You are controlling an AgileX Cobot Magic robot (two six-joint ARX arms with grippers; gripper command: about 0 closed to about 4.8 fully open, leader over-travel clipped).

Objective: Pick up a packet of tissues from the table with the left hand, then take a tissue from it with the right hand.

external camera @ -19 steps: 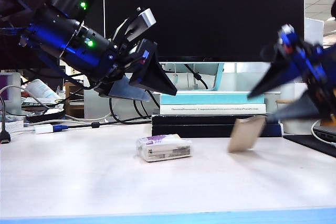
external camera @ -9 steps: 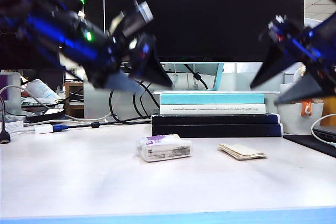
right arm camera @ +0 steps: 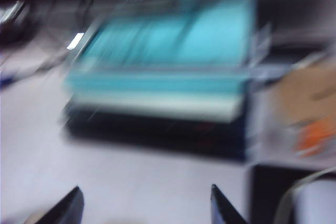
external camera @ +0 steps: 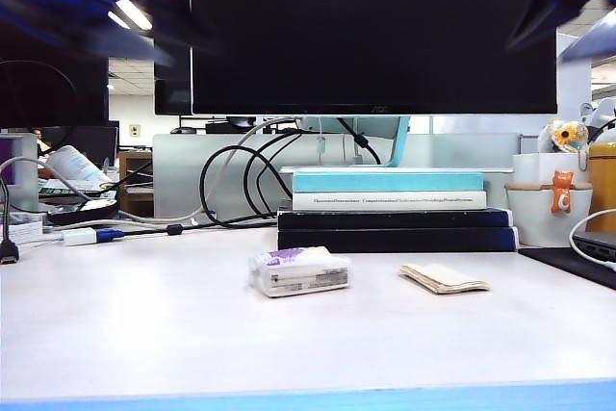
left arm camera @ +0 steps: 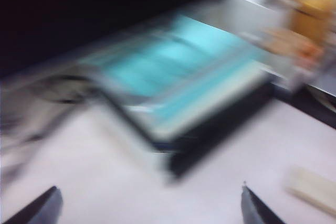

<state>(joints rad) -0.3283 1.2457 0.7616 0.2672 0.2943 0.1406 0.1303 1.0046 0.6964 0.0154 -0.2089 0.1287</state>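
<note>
My left end effector (left arm camera: 148,205) and right end effector (right arm camera: 144,208) spread, empty; far below them white purple-patched tissue packet (external camera: 299,270) beside cream tissue (external camera: 444,278) on counter (external camera: 144,334).

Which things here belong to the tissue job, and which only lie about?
Job: packet of tissues; tissue; table; left gripper, open, raised; right gripper, open, raised.
Lying about: monitor; stacked books; cables; white pot.
</note>
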